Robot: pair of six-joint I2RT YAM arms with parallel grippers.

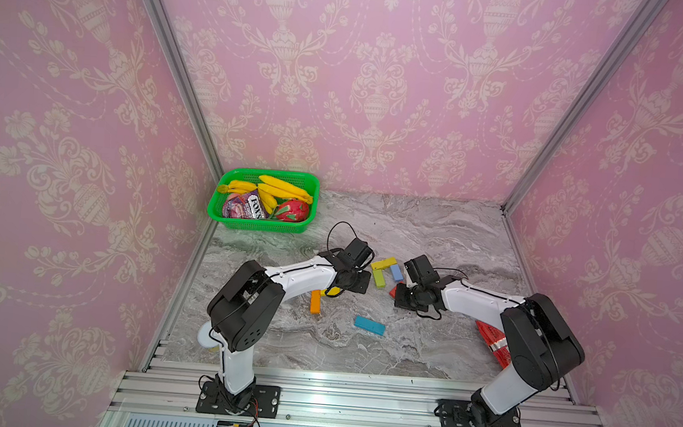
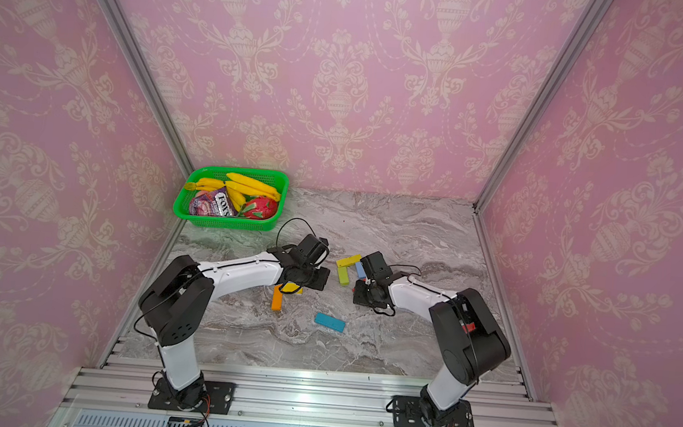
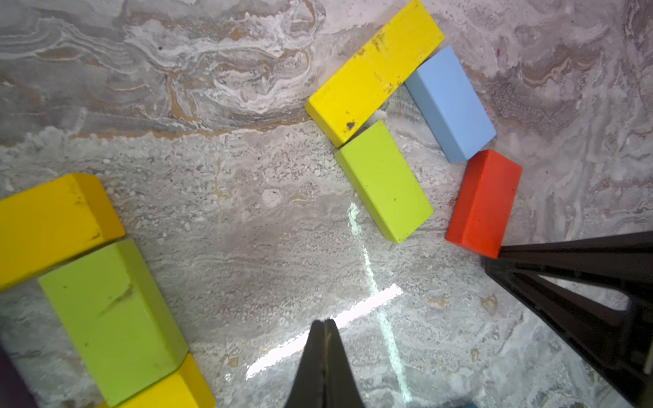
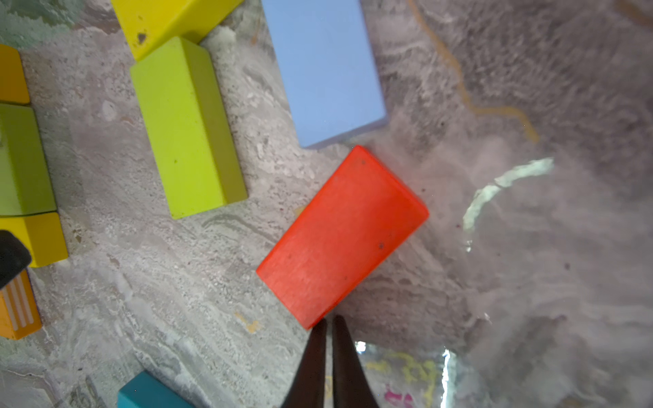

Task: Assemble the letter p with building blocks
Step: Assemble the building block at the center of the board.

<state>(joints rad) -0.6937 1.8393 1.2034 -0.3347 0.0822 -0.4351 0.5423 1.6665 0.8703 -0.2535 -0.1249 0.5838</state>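
Grey marbled tabletop [image 1: 433,238], enclosed by pink damask-papered walls [image 1: 68,118]; green basket [image 1: 255,225] rear left. Building blocks, flat matt bricks, lie mid-table: orange block [image 1: 315,301], teal block [image 1: 369,325], then yellow block [image 1: 384,263], lime block [image 1: 379,279] and light blue block [image 1: 397,272] touching, with the red block [image 4: 342,236] just beside. Left gripper [image 3: 324,323]: jaws pressed together, empty. Right gripper [image 4: 330,319]: jaws all but closed, empty, tips at the red block's corner.

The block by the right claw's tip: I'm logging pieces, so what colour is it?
The block is red, clearest in the right wrist view.

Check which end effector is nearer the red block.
Right. The right end effector, shut, sits at a corner of the red block; the left end effector, also shut, is farther off across bare tabletop.
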